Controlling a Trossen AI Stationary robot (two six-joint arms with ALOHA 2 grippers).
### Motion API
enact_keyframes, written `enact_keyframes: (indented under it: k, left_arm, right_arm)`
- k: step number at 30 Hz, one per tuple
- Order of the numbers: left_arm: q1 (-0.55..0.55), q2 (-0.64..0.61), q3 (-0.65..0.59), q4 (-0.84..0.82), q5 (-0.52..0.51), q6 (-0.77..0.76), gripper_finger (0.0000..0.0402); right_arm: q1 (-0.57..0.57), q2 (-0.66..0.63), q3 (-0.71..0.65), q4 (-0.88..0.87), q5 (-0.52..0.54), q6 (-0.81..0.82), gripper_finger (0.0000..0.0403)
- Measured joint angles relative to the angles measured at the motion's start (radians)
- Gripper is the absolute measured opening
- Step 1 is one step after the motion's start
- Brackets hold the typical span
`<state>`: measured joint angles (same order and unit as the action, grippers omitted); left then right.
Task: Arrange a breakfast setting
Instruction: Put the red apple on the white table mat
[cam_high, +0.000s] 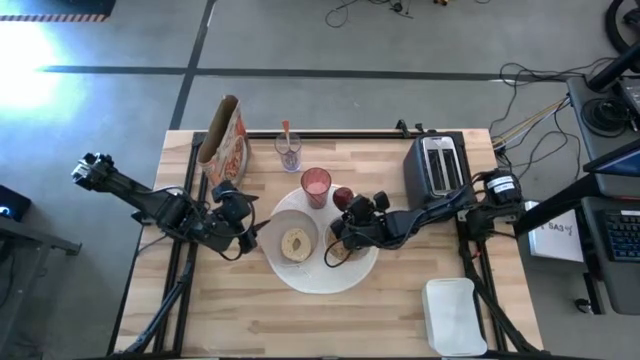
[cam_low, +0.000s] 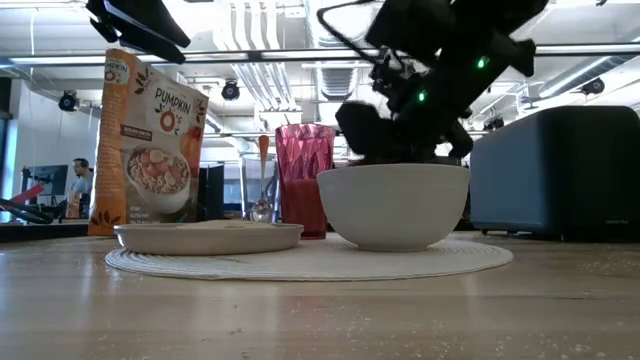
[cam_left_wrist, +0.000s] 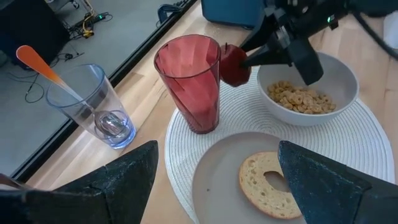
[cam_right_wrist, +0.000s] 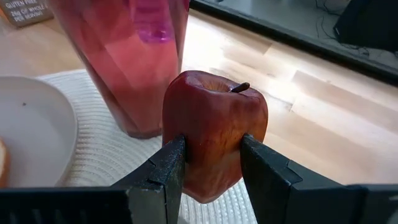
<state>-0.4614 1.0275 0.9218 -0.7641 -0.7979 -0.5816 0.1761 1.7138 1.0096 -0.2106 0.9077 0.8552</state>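
Note:
A red apple (cam_right_wrist: 214, 121) sits stem up between the fingers of my right gripper (cam_right_wrist: 211, 155), just beside the pink tumbler (cam_left_wrist: 189, 81). Both are over the far part of a round white woven mat (cam_high: 325, 282). On the mat stand a white bowl (cam_left_wrist: 341, 78) of cereal (cam_left_wrist: 301, 98) and a shallow white dish (cam_left_wrist: 221, 186) with a bagel (cam_left_wrist: 270, 183). An orange-handled spoon (cam_left_wrist: 43, 65) stands in a clear glass (cam_left_wrist: 99, 109) off the mat. My left gripper (cam_high: 243, 222) hangs open at the mat's left edge, above the dish, holding nothing. My right gripper pinches the apple's lower sides (cam_right_wrist: 189, 134) between its two fingers (cam_right_wrist: 165, 171). The fingers come from the table's right, slanting down. The apple stays upright with its stem on top. In the left wrist view it appears just clear of the mat, but I cannot be sure.
A cereal box (cam_high: 222, 140) stands at the far left of the table. A black toaster (cam_high: 437, 165) stands at the far right, and a white tray (cam_high: 455, 315) lies at the near right corner. Bare wood shows along the near edge.

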Motion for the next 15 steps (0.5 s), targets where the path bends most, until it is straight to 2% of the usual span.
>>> enact_keyframes:
  k: [8,15]
  left_arm:
    - [0.000,0.000,0.000,-0.010,0.000,0.000,0.0314]
    - [0.000,0.000,0.000,-0.011,0.000,0.000,0.0314]
  right_arm:
    - [0.000,0.075,0.000,0.085,0.005,0.011,0.0132]
    - [0.000,0.073,-0.001,0.105,-0.025,0.011,0.0132]
